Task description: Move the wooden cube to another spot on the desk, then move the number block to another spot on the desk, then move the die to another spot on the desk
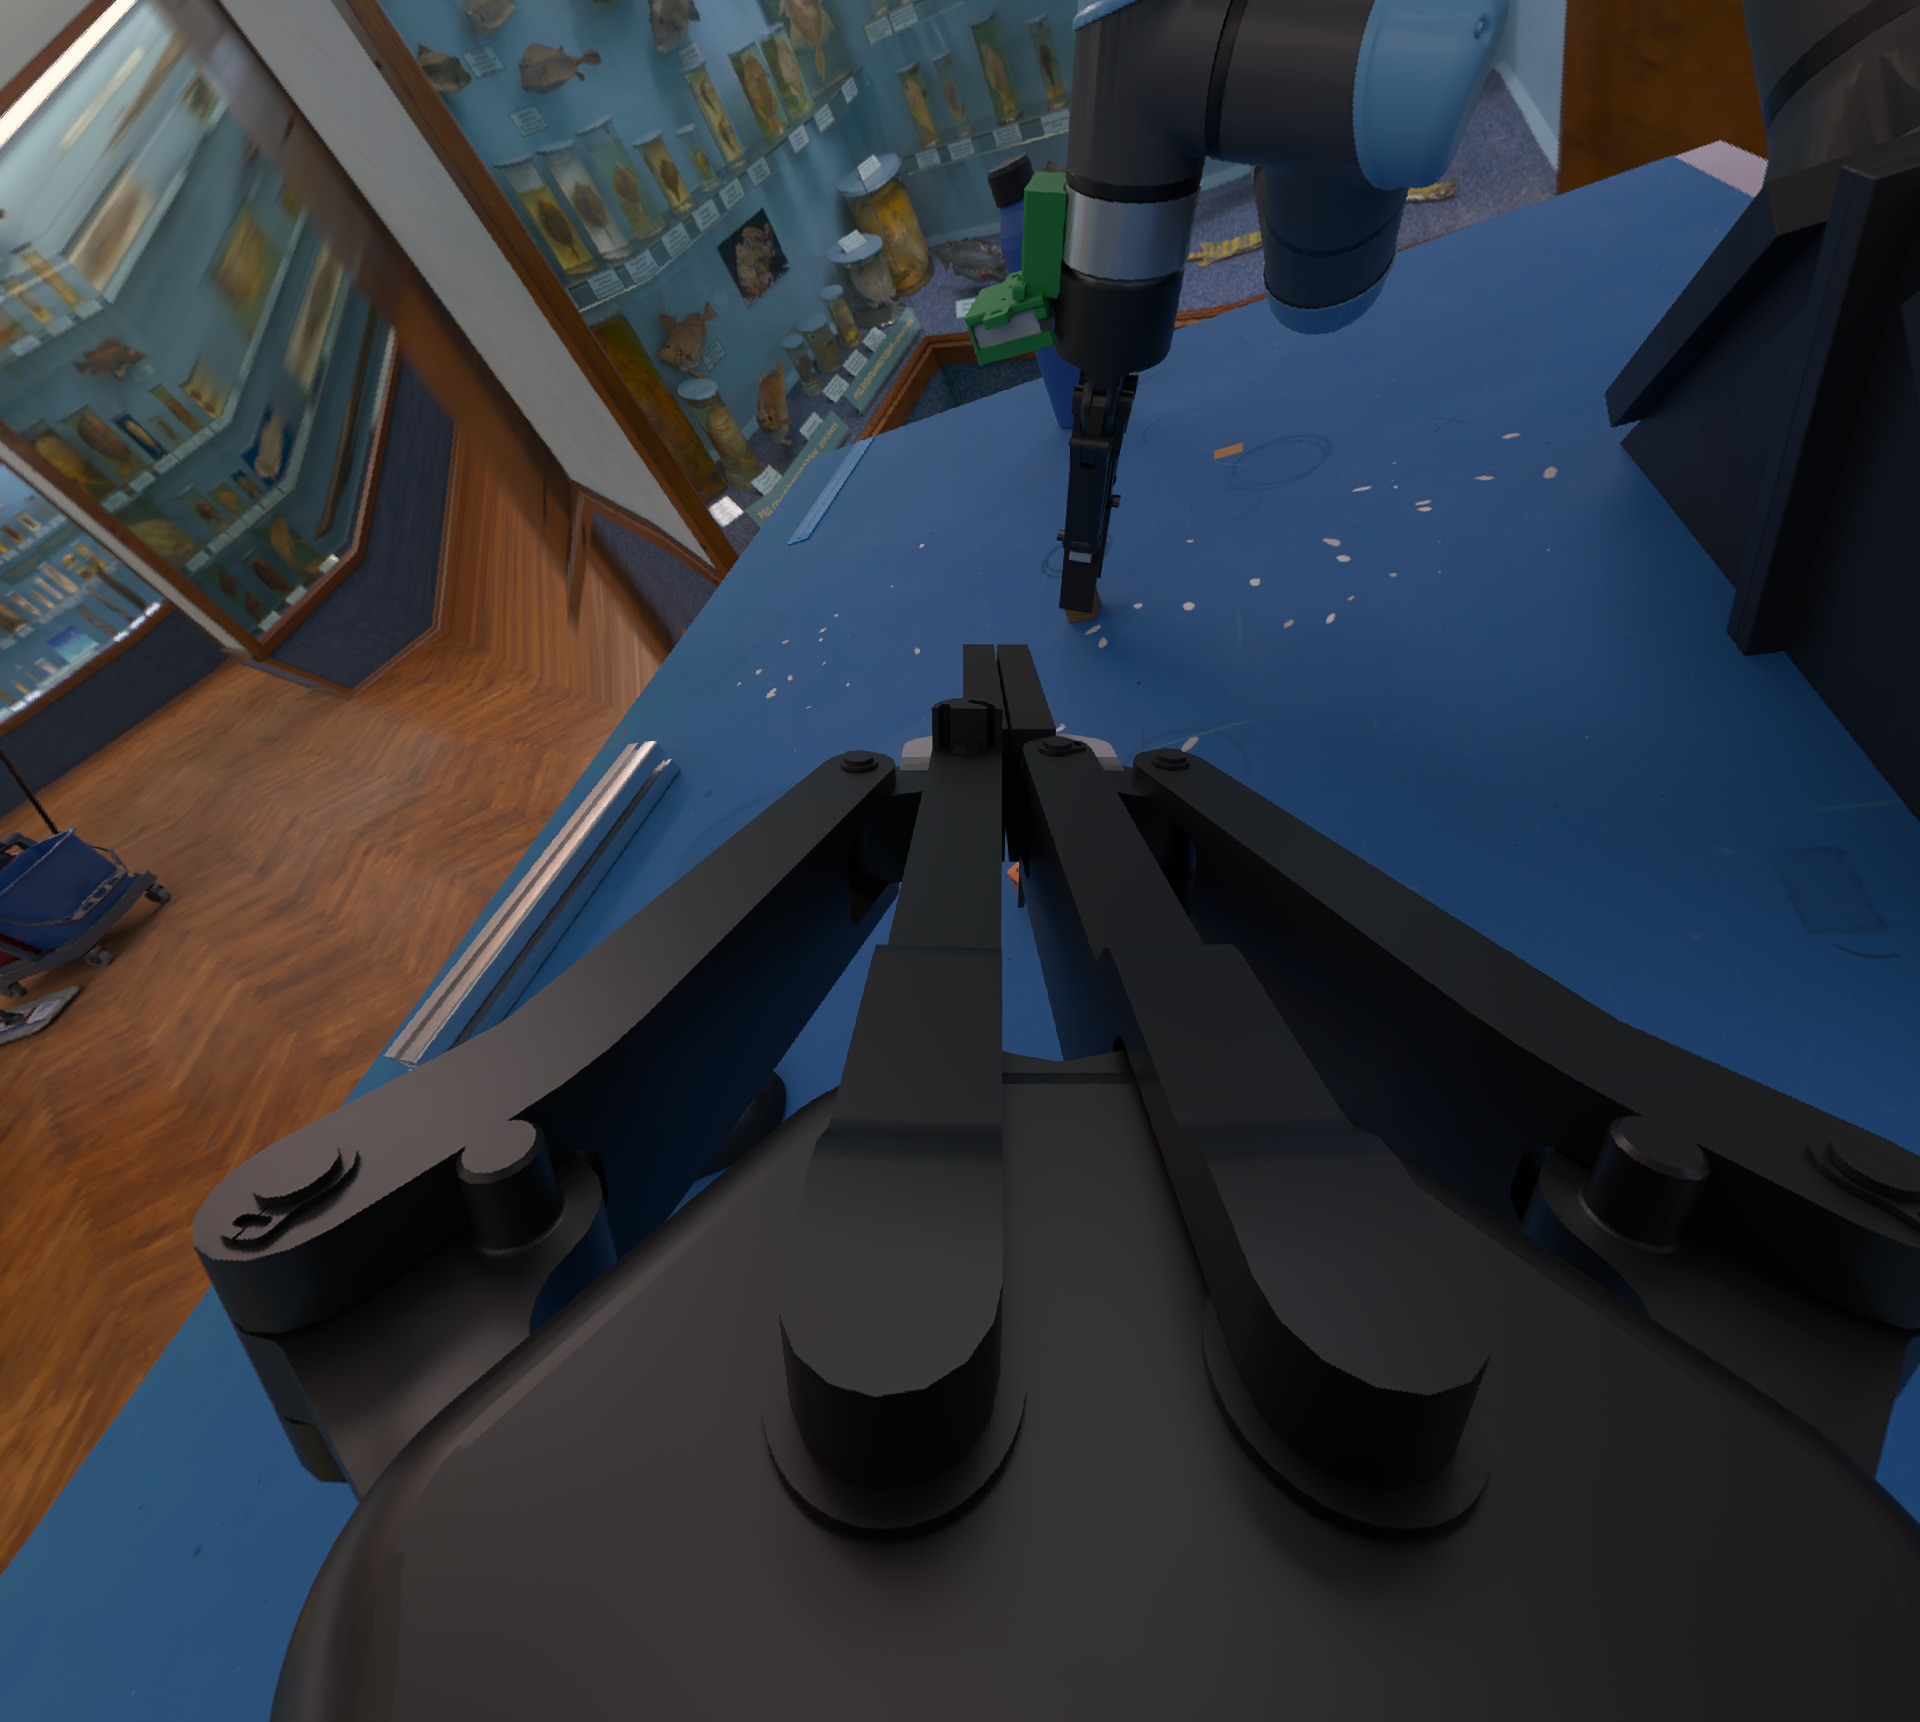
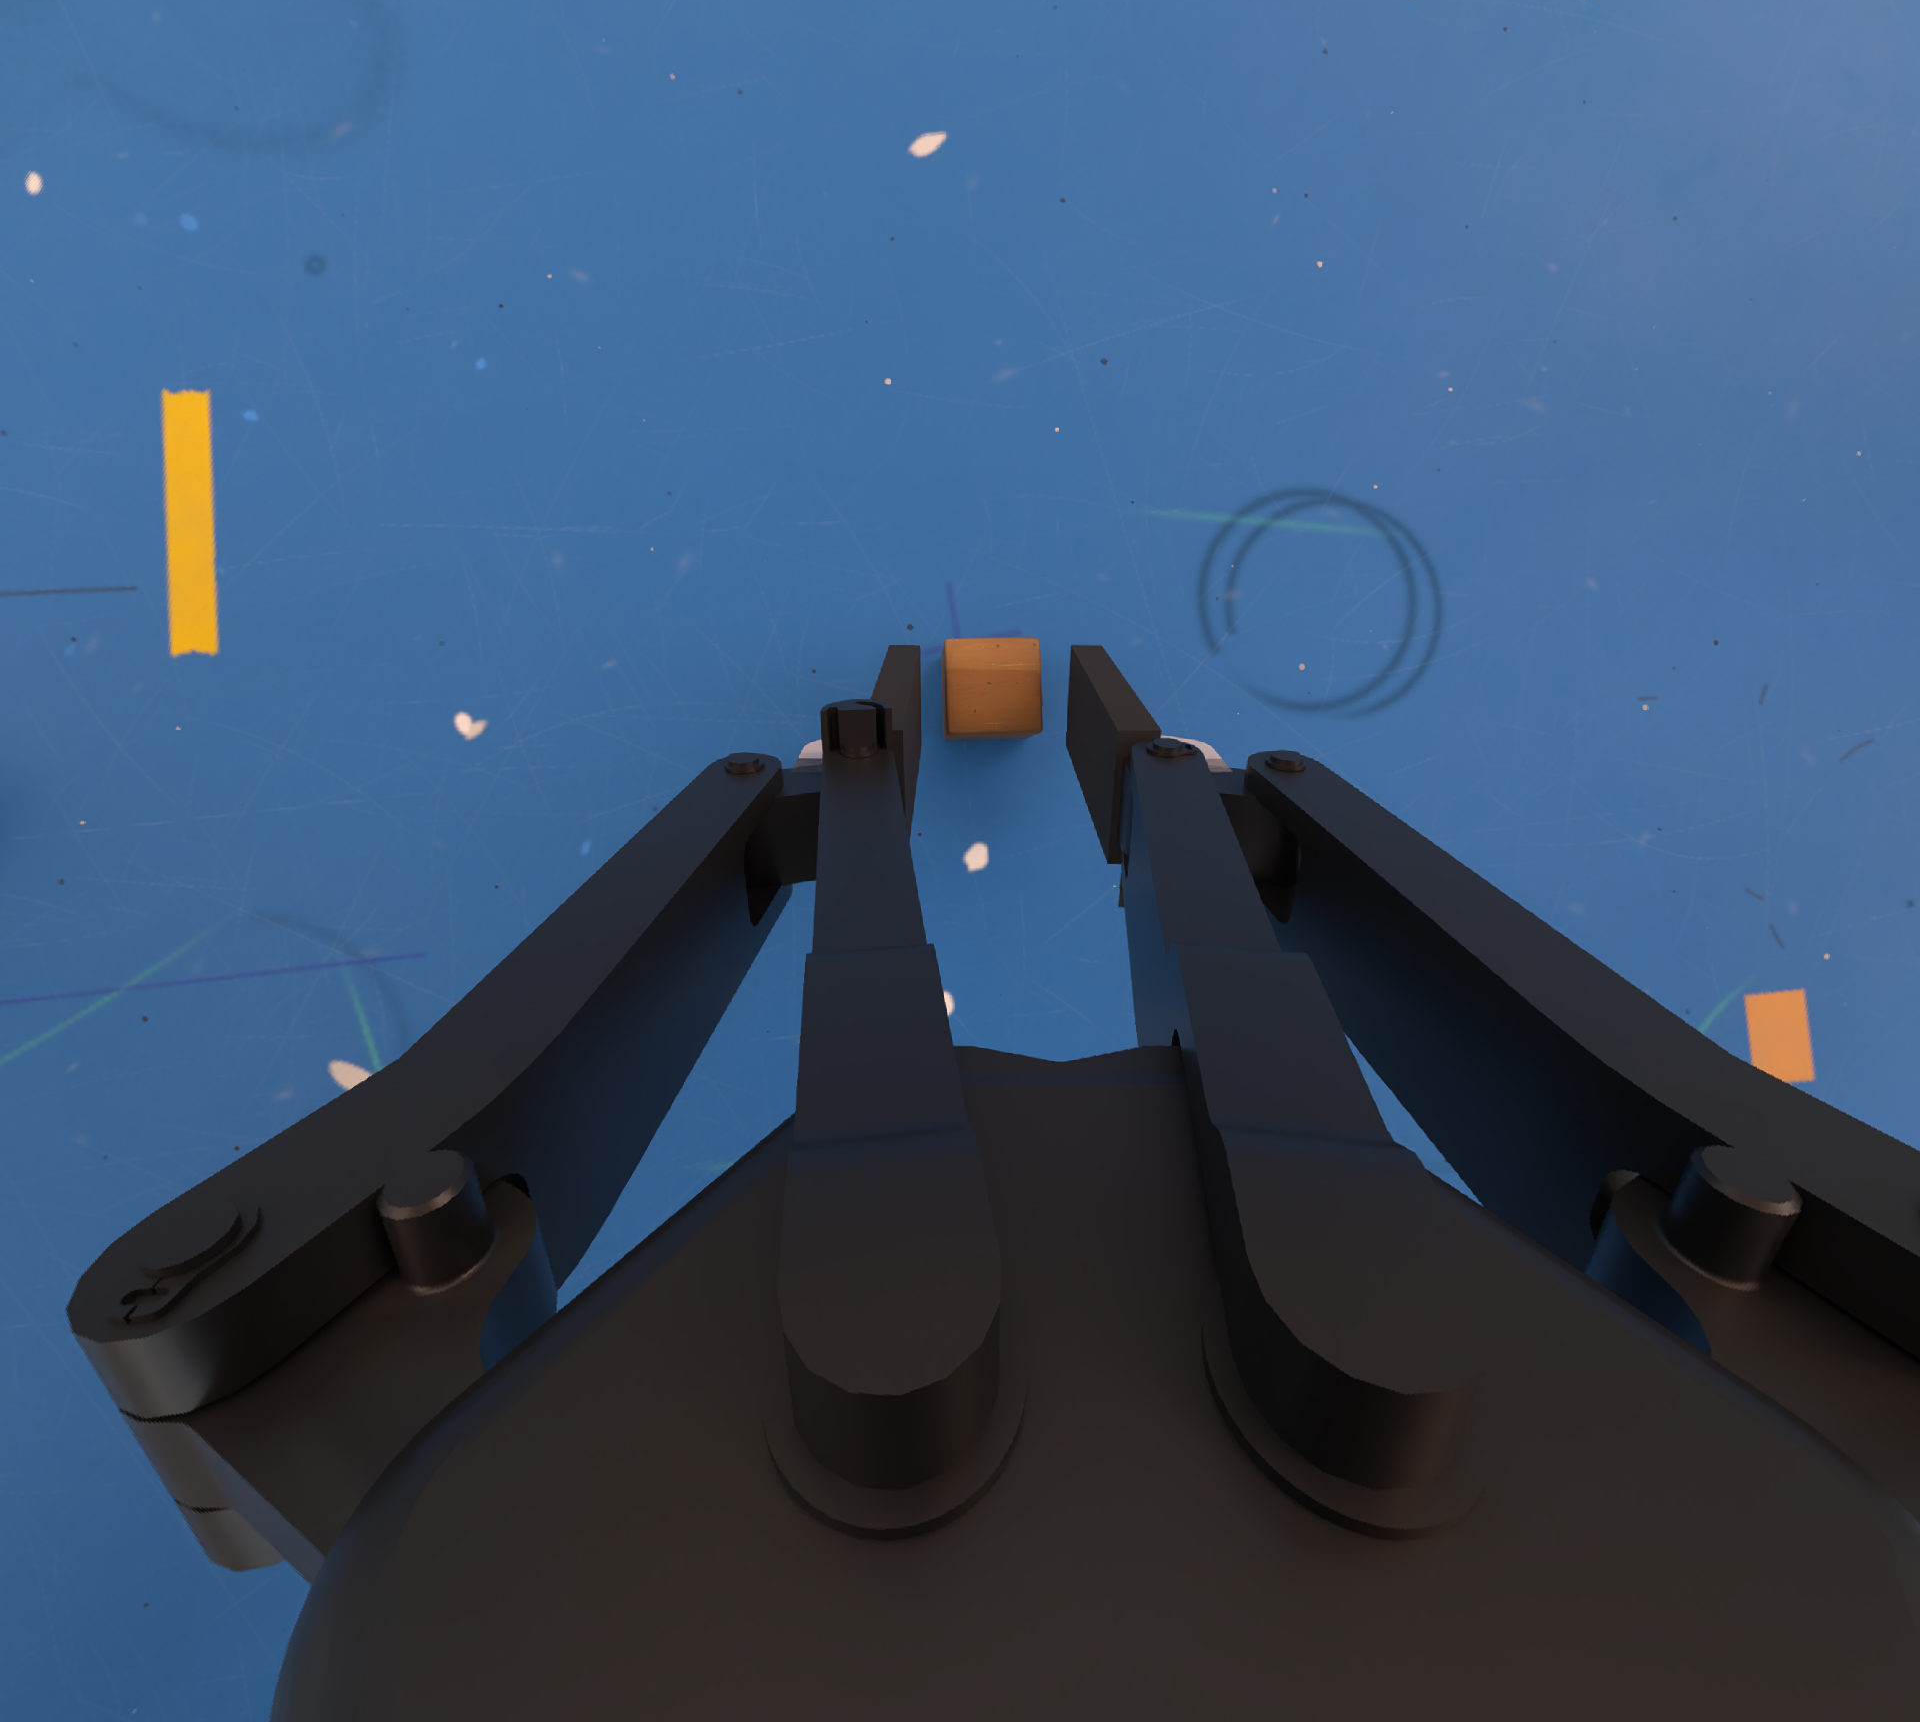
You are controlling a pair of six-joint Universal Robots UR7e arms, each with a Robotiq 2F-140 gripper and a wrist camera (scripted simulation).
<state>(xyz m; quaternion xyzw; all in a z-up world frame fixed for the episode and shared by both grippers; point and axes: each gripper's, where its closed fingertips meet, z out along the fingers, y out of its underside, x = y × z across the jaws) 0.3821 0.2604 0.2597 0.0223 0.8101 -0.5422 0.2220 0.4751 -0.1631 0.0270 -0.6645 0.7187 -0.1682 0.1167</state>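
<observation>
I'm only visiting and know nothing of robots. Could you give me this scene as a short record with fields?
Surface: scuffed blue desk with pale flecks
Object: small orange-brown wooden cube, resting on the desk
Right gripper: open, one black finger on each side of the cube, small gaps showing
Left gripper: shut, empty, above the desk
Markings: long yellow tape strip, short orange tape piece, dark ring marks

One wooden cube [image 2: 992, 686], two tape strips [image 2: 190, 523], one desk [image 2: 1143, 218].

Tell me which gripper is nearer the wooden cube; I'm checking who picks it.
Right. The right gripper straddles the wooden cube, fingers open either side. The left gripper sits shut farther back over the desk.
</observation>
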